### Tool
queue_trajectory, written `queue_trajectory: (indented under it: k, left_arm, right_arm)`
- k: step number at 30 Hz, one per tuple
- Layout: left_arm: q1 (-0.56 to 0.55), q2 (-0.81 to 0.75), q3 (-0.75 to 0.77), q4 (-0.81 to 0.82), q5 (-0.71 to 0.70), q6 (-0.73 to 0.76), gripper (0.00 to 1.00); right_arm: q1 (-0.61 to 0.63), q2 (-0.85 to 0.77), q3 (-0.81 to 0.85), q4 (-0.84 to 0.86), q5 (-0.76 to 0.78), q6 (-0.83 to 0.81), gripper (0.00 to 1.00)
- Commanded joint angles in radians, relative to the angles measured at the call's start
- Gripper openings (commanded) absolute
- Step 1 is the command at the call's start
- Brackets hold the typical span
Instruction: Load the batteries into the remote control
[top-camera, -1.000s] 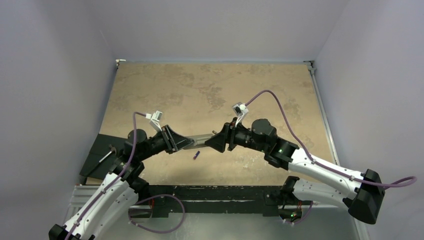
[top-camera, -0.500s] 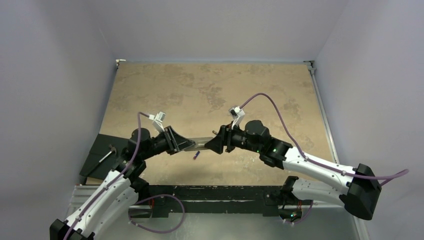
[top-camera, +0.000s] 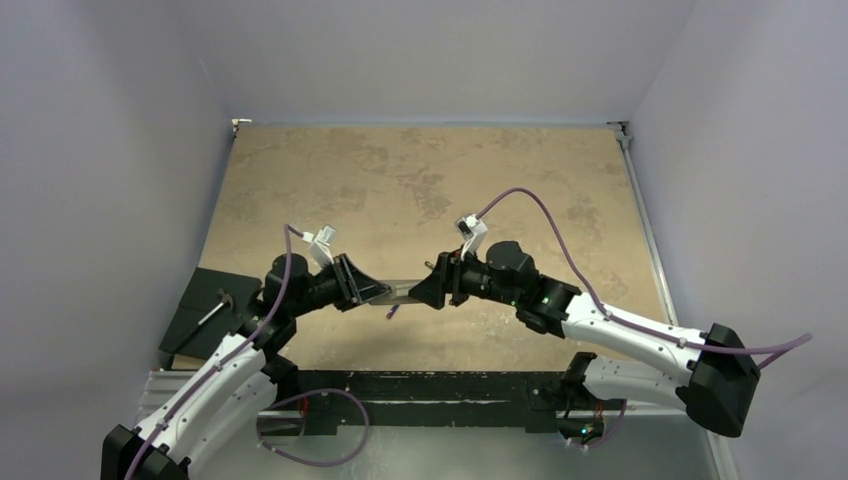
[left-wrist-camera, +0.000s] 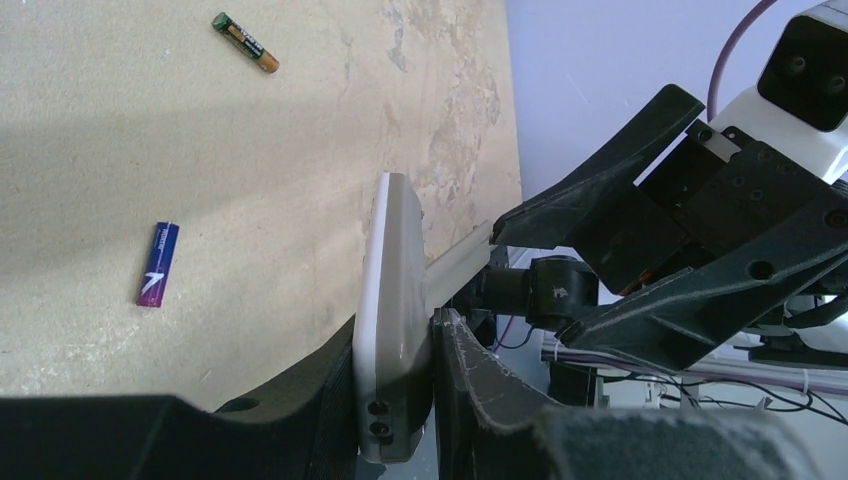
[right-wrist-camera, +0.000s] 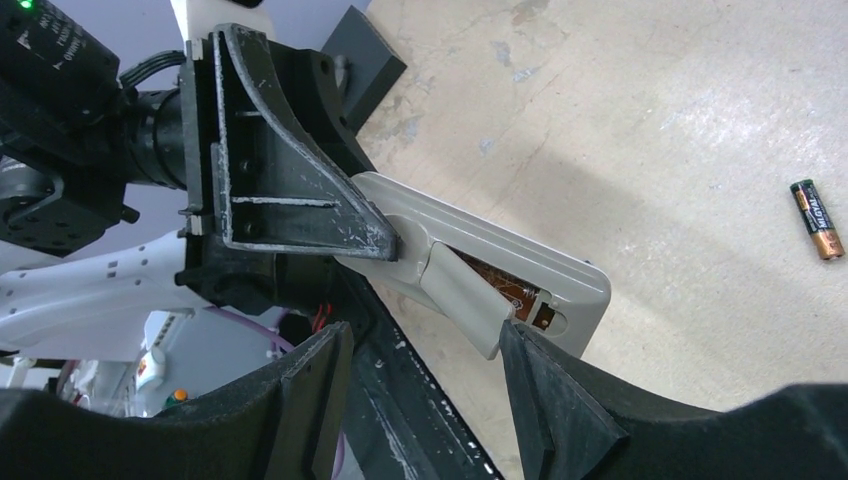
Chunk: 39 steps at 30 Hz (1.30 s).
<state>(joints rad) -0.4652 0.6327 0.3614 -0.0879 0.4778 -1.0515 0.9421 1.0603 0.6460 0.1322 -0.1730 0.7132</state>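
My left gripper (left-wrist-camera: 395, 335) is shut on the remote control (left-wrist-camera: 393, 320), holding it on edge above the table. The remote's grey back (right-wrist-camera: 470, 255) faces my right gripper (right-wrist-camera: 425, 340), which is open in front of it. The grey cover piece (right-wrist-camera: 460, 298) stands tilted up from the battery recess (right-wrist-camera: 512, 290), its end against my right-hand fingertip (right-wrist-camera: 520, 345). Brown circuit shows in the recess. The purple-blue battery (left-wrist-camera: 157, 264) lies on the table below the remote (top-camera: 398, 291). The dark brown battery (right-wrist-camera: 817, 219) lies further off.
A black plate (top-camera: 215, 310) lies at the table's left near edge. The two grippers (top-camera: 372, 290) (top-camera: 420, 290) almost meet above the near middle of the tan tabletop (top-camera: 430, 180). Grey walls close in the table on three sides.
Both grippers have drifted slightly downwards. The remote stays between them and the purple-blue battery has not moved.
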Motion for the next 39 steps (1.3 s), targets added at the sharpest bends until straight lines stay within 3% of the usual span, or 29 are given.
queue_trajectory:
  k: [1,39]
  left_arm:
    - [-0.006,0.012,-0.009,0.065,0.007,0.020,0.00]
    - [-0.004,0.230,-0.031,0.169,-0.063,0.079,0.00]
  right_arm:
    - [0.004,0.017,-0.005,0.047,0.012,-0.016,0.64]
    - [-0.080,0.182,-0.062,0.126,0.012,-0.063,0.65]
